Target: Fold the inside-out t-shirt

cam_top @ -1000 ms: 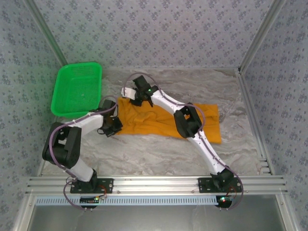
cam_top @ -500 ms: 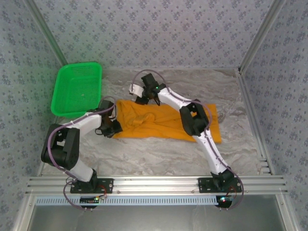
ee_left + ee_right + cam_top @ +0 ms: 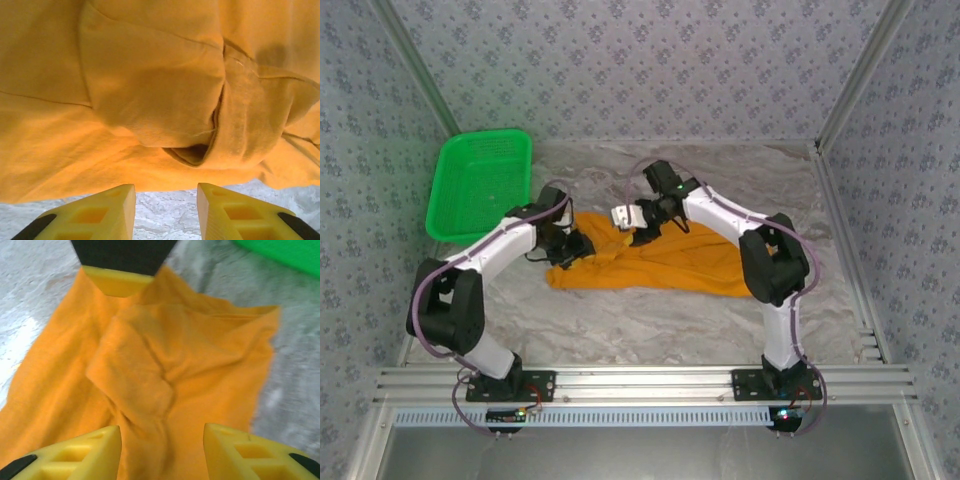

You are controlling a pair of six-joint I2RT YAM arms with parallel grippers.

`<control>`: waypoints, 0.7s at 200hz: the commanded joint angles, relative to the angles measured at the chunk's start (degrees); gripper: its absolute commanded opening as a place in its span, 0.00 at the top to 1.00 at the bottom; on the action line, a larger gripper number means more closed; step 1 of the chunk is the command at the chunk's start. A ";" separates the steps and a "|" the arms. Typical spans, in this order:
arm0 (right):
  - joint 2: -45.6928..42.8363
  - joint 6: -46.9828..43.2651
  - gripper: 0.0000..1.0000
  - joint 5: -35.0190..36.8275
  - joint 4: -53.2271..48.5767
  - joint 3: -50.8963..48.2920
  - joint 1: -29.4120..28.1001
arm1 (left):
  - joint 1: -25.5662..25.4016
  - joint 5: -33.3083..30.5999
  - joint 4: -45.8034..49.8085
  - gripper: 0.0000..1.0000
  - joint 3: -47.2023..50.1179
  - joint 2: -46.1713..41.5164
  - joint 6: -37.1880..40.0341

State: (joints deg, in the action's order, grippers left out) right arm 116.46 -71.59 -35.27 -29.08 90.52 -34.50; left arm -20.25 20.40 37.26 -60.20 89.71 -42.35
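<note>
- The inside-out t-shirt point(image 3: 665, 265) is soft orange-yellow knit cloth. It lies flat along the middle of the bench point(image 3: 650, 330), stretched left to right, with its left end bunched into loose folds.
- From the left wrist view the cloth shows a fine weave, stitched seams and a hemmed flap that folds over a small dark pocket of shadow.
- From the right wrist view a raised, rumpled ridge runs down the middle of the shirt, and flatter cloth spreads to either side of it.
- The bench is covered with a crinkled grey-white sheet marbled like stone.
- A green basket point(image 3: 480, 185) of plastic mesh, rectangular with a rolled rim, sits at the far left of the bench, apart from the shirt.
- The left end effector point(image 3: 165, 200) sits at the shirt's left end. Its blocky yellow fingers point(image 3: 112, 212), hollowed with square cut-outs, stand moderately apart.
- Nothing lies between the left fingers. Bare bench sheet shows in the gap, and the shirt's edge is just ahead of the tips.
- The right end effector point(image 3: 161, 440) hangs over the bunched left part of the shirt, near the far edge. Its yellow fingers are spread a little wider.
- The cloth ridge lies under the gap between the right fingers, and no cloth is pinched or lifted by them.
</note>
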 commanded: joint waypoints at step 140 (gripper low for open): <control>2.74 56.72 1.00 13.01 38.14 -6.35 -0.22 | -1.72 -1.30 -9.90 0.58 2.83 -0.09 -9.52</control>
State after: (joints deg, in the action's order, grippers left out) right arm 120.11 -23.33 -24.53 6.94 85.65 -34.57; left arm -19.75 19.86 30.70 -56.29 87.18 -50.30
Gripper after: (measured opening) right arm 0.059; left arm 0.419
